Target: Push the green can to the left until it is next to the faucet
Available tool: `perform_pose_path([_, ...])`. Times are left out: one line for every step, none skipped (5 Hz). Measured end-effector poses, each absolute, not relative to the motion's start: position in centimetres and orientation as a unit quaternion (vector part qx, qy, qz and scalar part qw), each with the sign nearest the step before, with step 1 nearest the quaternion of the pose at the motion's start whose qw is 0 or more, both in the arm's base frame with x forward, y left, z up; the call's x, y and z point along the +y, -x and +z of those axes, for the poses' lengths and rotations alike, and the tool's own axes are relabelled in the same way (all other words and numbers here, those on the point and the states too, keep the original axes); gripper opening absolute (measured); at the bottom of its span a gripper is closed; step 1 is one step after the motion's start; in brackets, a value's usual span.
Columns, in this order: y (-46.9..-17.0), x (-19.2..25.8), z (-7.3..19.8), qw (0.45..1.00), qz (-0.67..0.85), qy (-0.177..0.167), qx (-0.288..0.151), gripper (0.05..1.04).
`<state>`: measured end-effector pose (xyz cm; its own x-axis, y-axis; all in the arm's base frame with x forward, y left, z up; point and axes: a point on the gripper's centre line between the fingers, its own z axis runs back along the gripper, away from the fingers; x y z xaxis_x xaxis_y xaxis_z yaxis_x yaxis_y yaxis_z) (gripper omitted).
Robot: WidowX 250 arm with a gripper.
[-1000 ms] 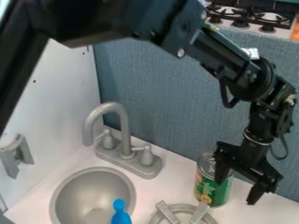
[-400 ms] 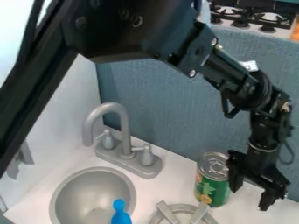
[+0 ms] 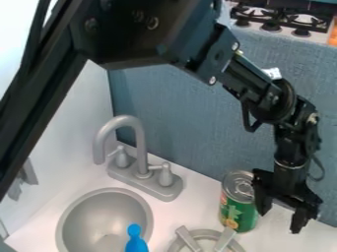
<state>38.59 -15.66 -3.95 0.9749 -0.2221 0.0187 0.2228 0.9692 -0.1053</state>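
- white countertop [image 3: 197, 206] of a toy kitchen, backed by a blue-grey textured panel [image 3: 184, 108] and flanked at left by a white side wall [image 3: 82, 103].
- my black two-finger pincer [image 3: 280, 221], pictured low at right, is released, its two fingers spread apart and nothing in their grasp.
- a green metal can with a silver lid [image 3: 238, 215] stands upright on the countertop, just beside my nearer finger; whether the two touch, i cannot tell.
- in front of the can, a round grey burner grate with flat prongs [image 3: 189, 238], partly cut off by the lower edge.
- at left, a round grey sink basin [image 3: 95, 216] below a grey gooseneck faucet with two handles [image 3: 139, 142].
- near the basin's right rim, a bright blue object with a rounded tip [image 3: 135, 241].
- beyond the panel, a stovetop with black grates and knobs [image 3: 301, 32].
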Motion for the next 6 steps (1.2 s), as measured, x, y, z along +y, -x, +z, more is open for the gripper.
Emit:
perform_pose_path([-39.2,-14.0,-4.3,0.995,-0.074,0.063,-0.011,1.001])
perform_pose_path([-40.0,-11.1,-4.8,0.997,-0.025,0.069,-0.021,1.001])
perform_pose_path([-39.9,-8.9,-5.1,0.998,-0.006,0.056,-0.015,1.001])
perform_pose_path([-39.3,-7.6,-4.9,0.999,0.004,0.050,-0.010,1.001])
perform_pose_path([-38.8,-7.3,-4.7,0.999,0.006,0.049,0.009,1.001])
perform_pose_path([-38.8,-7.6,-2.7,0.998,0.001,0.056,0.005,1.001])
